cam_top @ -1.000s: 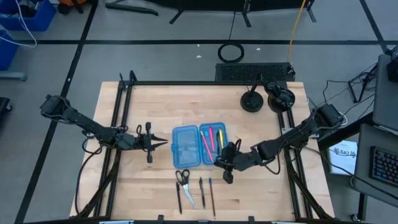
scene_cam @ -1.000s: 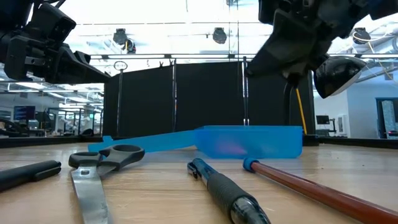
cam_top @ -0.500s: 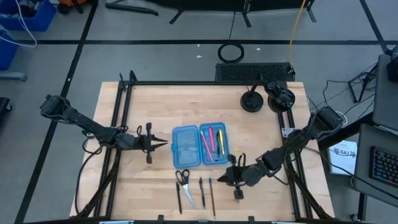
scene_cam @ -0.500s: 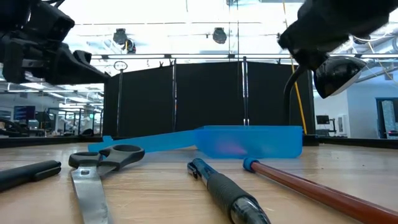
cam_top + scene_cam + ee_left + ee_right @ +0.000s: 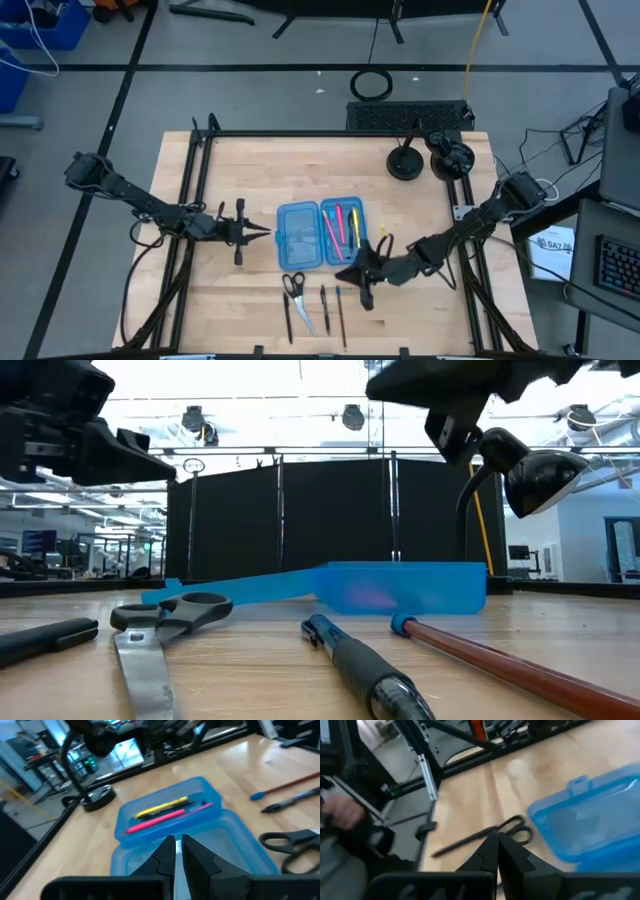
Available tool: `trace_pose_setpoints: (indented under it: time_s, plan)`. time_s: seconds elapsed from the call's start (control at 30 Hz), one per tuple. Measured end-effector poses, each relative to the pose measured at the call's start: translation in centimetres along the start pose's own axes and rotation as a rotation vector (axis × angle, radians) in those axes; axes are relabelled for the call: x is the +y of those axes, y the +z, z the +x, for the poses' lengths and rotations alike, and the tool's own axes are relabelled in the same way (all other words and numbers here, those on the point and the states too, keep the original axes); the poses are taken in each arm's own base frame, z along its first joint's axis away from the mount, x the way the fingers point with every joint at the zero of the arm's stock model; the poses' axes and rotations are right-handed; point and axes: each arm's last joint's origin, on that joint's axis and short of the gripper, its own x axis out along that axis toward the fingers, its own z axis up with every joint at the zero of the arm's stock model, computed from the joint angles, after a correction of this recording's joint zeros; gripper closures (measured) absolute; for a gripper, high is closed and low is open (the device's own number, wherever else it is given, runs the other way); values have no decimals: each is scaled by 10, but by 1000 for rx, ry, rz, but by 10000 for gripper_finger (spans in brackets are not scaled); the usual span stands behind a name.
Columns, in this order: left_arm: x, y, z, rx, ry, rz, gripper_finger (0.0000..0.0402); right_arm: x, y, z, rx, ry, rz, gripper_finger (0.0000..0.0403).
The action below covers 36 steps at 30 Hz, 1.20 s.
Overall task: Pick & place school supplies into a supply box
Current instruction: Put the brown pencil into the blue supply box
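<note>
The supply box (image 5: 320, 233) lies open on the table, its two blue halves side by side. Pink and yellow pens (image 5: 340, 225) lie in its right half (image 5: 165, 815). Near of the box, the scissors (image 5: 293, 288), a black pen (image 5: 287, 320), a dark pen (image 5: 324, 300) and a brown pencil (image 5: 341, 315) lie flat on the table. My right gripper (image 5: 344, 275) hovers shut by the box's near right corner, above the far ends of those pens. My left gripper (image 5: 264, 232) waits shut, just left of the box, pointing at it.
Two black round-based objects (image 5: 405, 163) (image 5: 450, 158) stand at the table's far right. A black frame rail (image 5: 195, 200) runs along the left side. Bare wood lies to the left of the scissors and to the right of the pencil.
My right gripper drew back from the box's right half toward the near edge, then swung toward the table's left. It now hangs over the loose pens. The box and the supplies have stayed where they were.
</note>
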Motion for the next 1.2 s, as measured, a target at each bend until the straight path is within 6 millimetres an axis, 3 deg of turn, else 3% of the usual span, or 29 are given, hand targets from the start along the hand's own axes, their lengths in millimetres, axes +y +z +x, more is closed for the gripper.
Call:
trace_pose_setpoints:
  time_s: [0.1, 0.3, 0.43, 0.5, 0.6, 0.7, 0.8, 1.0, 1.2]
  plan:
    - [0, -1, 0, 9, 7, -11, 364, 19, 9, 7, 22, -41, 101, 402]
    - [-1, -6, 0, 58, -11, -31, 364, 90, 71, 39, 193, -224, 211, 403]
    - [-2, -7, 0, 65, -15, -55, 364, 112, 92, 59, 293, -408, 304, 403]
    - [-2, -7, 0, 63, -24, -71, 364, 111, 89, 67, 337, -541, 411, 403]
    - [-2, -7, 0, 65, -26, -87, 364, 101, 65, 84, 476, -692, 549, 403]
    - [-2, -8, 0, 72, -29, -97, 364, 89, 37, 99, 583, -809, 586, 403]
    - [-2, -7, 0, 70, -32, -99, 364, 76, 23, 102, 662, -932, 561, 403]
    - [-2, -7, 0, 66, -31, -78, 364, 62, 17, 107, 696, -972, 545, 400]
    - [-2, -7, 0, 61, -30, -80, 364, 60, 23, 112, 617, -954, 604, 350]
